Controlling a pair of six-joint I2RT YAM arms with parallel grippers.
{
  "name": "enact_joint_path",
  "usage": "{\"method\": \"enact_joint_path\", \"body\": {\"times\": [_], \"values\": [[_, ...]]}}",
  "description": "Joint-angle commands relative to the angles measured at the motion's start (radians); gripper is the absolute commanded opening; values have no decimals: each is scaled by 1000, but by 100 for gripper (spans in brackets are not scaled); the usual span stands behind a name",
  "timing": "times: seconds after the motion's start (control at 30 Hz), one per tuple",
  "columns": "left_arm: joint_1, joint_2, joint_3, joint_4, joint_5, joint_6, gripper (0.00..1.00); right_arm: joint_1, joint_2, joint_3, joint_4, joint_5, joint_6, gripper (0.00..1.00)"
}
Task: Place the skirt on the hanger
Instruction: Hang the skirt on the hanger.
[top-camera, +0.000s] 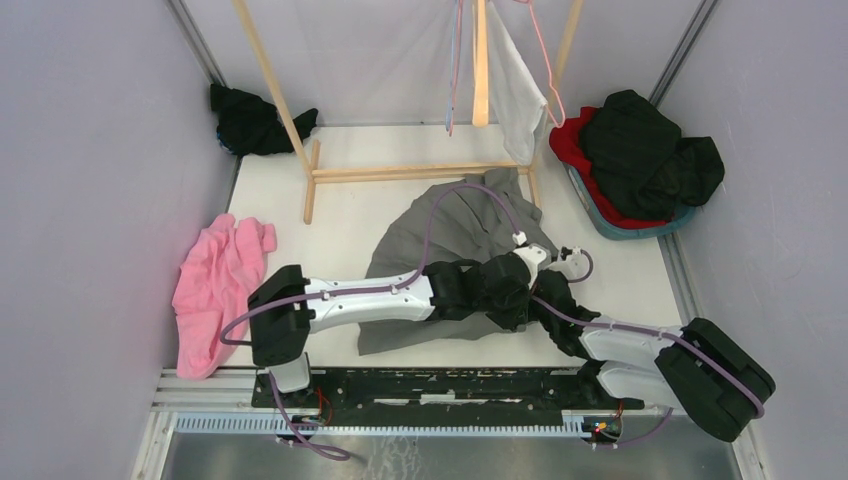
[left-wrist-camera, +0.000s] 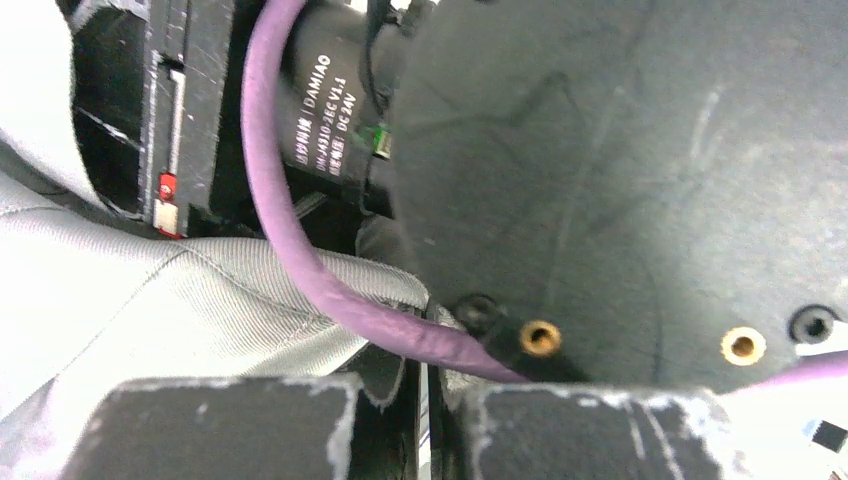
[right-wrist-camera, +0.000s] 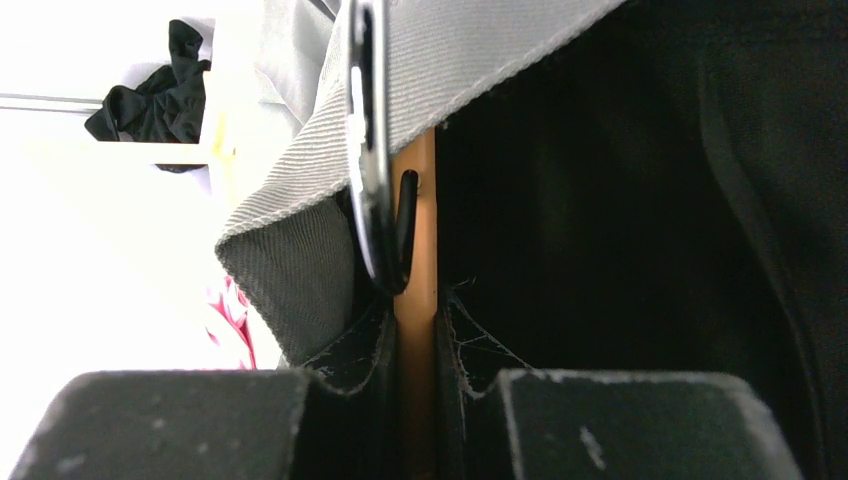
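Your grey skirt (top-camera: 455, 225) lies spread on the bench (top-camera: 345, 205), in the middle, just in front of the wooden rack (top-camera: 400, 172). Both arms meet over its near right part. Your right gripper (right-wrist-camera: 415, 385) is clamped on the wooden hanger (right-wrist-camera: 415, 260). The hanger's bar stands between the fingers, and the skirt's waistband lies against its metal clip (right-wrist-camera: 362, 150). Your left gripper (left-wrist-camera: 420, 395) is closed, with a fold of the skirt running into the slit between its fingers. It sits right against the other arm's wrist, whose purple cable (left-wrist-camera: 290, 220) crosses your view. A pink garment (top-camera: 215, 285) lies at the bench's left edge. A basket (top-camera: 600, 215) piled with red and black clothes stands far right.
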Motion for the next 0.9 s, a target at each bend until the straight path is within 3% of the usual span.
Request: {"method": "enact_joint_path", "body": {"times": [0.0, 0.87], "values": [[59, 24, 61, 150, 11, 29, 4, 21, -42, 8, 68, -16, -24, 1], [166, 27, 147, 148, 112, 37, 35, 22, -61, 23, 22, -76, -63, 1]]}}
